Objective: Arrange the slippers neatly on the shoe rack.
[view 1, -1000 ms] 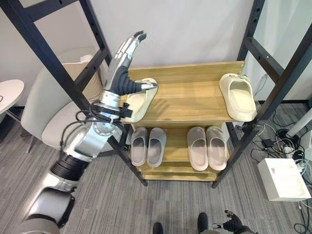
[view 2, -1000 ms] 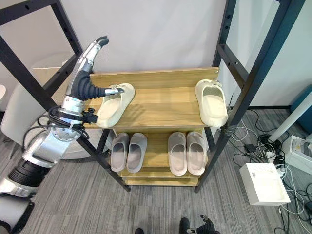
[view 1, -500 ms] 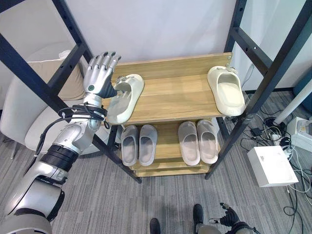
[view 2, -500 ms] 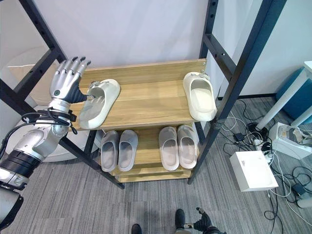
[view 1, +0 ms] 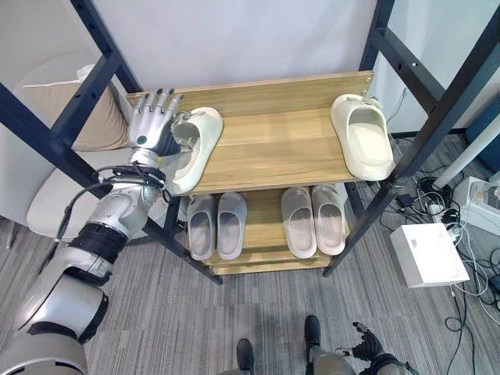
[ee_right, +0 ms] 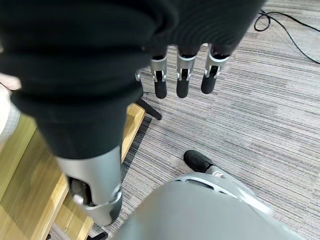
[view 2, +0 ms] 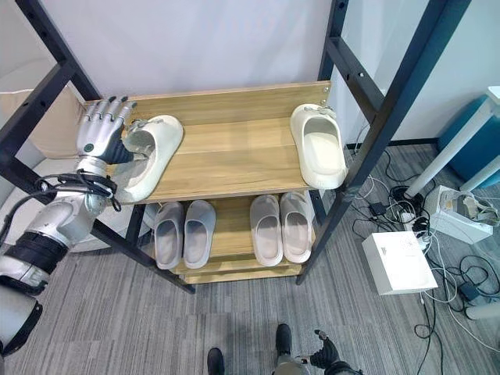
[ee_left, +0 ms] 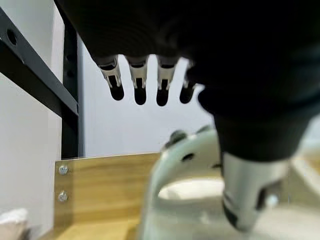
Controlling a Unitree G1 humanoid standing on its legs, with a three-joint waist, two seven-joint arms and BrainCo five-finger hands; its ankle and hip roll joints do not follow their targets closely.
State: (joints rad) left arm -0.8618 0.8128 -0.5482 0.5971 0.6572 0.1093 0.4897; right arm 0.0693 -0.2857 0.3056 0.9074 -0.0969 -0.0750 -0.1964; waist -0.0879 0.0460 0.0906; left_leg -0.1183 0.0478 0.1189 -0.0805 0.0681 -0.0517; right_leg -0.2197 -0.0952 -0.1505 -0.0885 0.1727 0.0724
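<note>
While you read this, your left hand (view 1: 151, 129) is up at the left end of the shoe rack (view 1: 281, 153).
Left hand: fingers straight and spread, pointing up toward the wall; thumb lies against the left cream slipper (view 1: 191, 146); nothing gripped.
Left cream slipper: on the top shelf, at its left end, angled, heel end reaching the shelf's front edge; touching your left thumb.
Right cream slipper (view 1: 360, 137): top shelf, right end, well apart from the left one, heel end at the front edge.
Lower shelf: two pairs of grey slippers, left pair (view 1: 211, 225) and right pair (view 1: 314, 219), each pair side by side.
Right hand (ee_right: 182, 75): fingers relaxed and straight, holding nothing, hanging low over the grey floor (ee_right: 260, 100) beside the rack's bottom board.
Around the rack: black metal frame (view 1: 426, 94); white box (view 1: 428, 254) on the floor to the right; cushioned chair (view 1: 62, 125) behind the left post.
</note>
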